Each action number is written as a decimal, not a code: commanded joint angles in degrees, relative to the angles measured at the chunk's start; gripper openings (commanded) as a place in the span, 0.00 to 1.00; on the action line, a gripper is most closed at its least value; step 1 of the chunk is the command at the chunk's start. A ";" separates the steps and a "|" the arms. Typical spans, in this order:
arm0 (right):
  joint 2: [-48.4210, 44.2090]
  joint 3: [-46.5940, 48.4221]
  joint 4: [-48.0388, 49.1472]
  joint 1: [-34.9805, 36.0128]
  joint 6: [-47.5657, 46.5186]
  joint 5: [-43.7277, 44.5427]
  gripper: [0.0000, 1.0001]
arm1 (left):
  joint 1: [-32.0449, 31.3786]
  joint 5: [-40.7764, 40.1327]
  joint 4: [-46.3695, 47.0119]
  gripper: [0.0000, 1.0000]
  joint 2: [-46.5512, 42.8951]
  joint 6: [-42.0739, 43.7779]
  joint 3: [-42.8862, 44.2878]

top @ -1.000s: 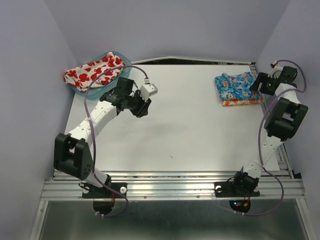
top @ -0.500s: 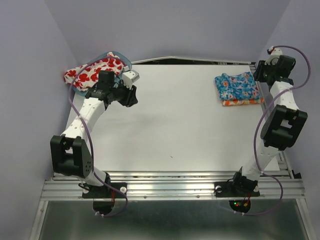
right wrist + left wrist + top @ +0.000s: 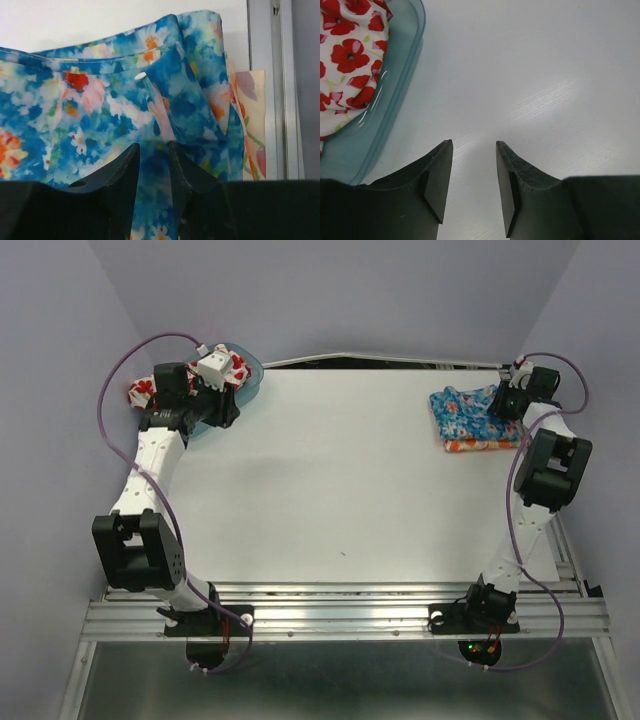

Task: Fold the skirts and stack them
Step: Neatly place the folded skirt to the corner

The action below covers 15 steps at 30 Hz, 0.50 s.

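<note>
Jaws parted, empty on left gripper (image 3: 473, 145), just swung from mid-table to far-left teal tub (image 3: 395, 100) holding unfolded white poppy skirt (image 3: 345, 55). Right gripper (image 3: 154, 147) widening over folded blue skirt (image 3: 100, 100) atop orange skirt (image 3: 485, 444), far right; pinch unclear. Last skirt likely next.

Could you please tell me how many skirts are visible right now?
3. The poppy skirt lies in the teal tub, far left; the blue skirt is folded far right, atop the orange skirt, of which only an edge shows.
</note>
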 commanded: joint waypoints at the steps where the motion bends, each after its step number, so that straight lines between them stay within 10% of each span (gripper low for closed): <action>1: 1.34 4.03 2.75 -0.28 -1.42 3.48 0.37 | 1.62 -8.06 3.79 0.52 -0.26 0.35 4.02; 11: -6.63 2.81 -0.14 -0.28 -3.80 1.11 1.00 | 6.45 -22.49 -7.80 0.61 22.55 8.87 30.01; 15: -11.38 2.28 -4.10 -0.28 -5.56 -0.03 1.00 | 7.68 -19.17 -13.16 0.69 32.68 11.42 42.85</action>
